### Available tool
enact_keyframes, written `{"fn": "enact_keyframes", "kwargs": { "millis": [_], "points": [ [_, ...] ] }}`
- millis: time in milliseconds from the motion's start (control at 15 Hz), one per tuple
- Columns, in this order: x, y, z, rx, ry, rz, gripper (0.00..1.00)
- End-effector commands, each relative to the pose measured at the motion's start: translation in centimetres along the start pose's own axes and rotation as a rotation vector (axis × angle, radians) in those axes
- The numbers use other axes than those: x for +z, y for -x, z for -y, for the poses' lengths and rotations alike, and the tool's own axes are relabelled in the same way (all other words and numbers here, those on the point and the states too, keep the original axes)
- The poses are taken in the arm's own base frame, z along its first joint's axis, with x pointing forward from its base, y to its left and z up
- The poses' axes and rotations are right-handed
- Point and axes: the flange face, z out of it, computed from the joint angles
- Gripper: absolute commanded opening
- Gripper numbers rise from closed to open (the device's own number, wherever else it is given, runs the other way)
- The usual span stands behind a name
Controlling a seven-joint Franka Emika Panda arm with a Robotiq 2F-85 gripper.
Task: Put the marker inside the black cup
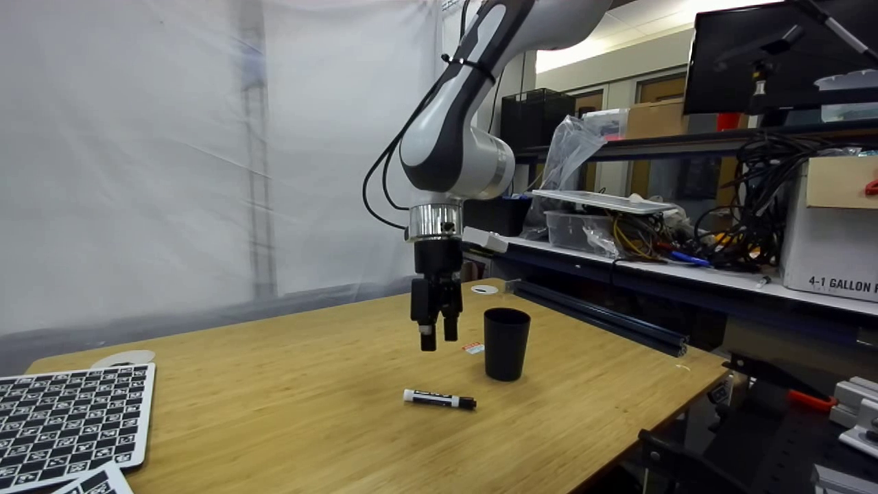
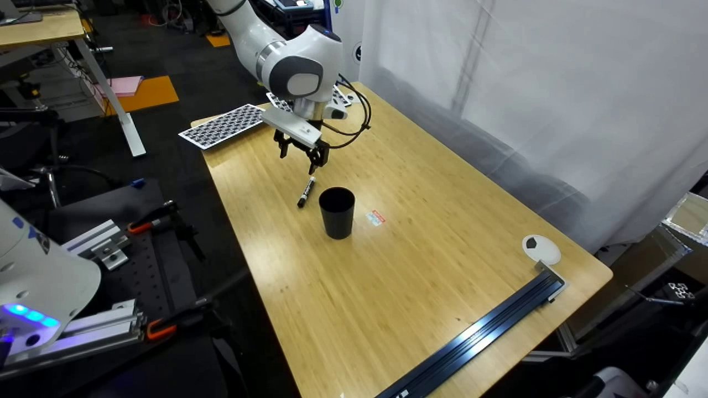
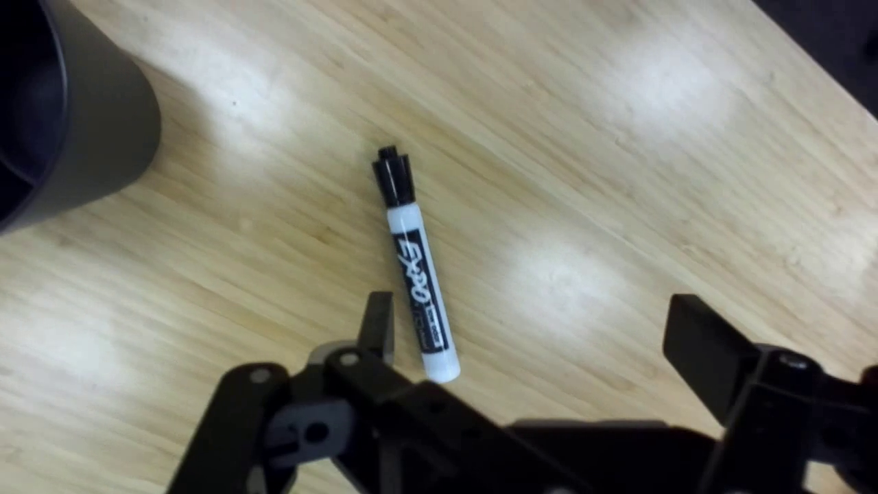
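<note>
Here, I see the gripper (image 3: pixel 534 333) above the table (image 1: pixel 274 391) | its jaws stand quite wide apart and hold nothing | the marker (image 3: pixel 420 281) lies on the table, near the cup (image 1: pixel 506 344), which stands upright

Black cup (image 2: pixel 337 219) upright on the wooden table (image 2: pixel 420 265), marker (image 2: pixel 306 192) flat near it, hand (image 2: pixel 297 162) above, fingers (image 2: pixel 283 150) apart.

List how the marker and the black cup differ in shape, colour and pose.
The marker lies on its side; the black cup stands upright. The marker is a thin, capped stick; the black cup is far wider, with an open mouth. The marker is white and black, printed with EXPO; the black cup looks plain black. Both rest on the wooden table, and the pincer holds neither.
</note>
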Motion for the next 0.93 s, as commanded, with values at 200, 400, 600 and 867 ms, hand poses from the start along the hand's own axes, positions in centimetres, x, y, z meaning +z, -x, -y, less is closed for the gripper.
{"fn": "enact_keyframes", "kwargs": {
  "millis": [200, 400, 600, 867],
  "points": [
    [2.0, 1.5, 0.2, -0.022, -0.012, 0.068, 1.00],
    [2.2, 1.2, 0.6, -0.020, 0.028, 0.053, 1.00],
    [2.9, 0.7, 0.8, -0.032, 0.066, 0.053, 1.00],
    [4.7, 0.0, 0.8, -0.046, 0.080, 0.050, 1.00]
  ]
}}
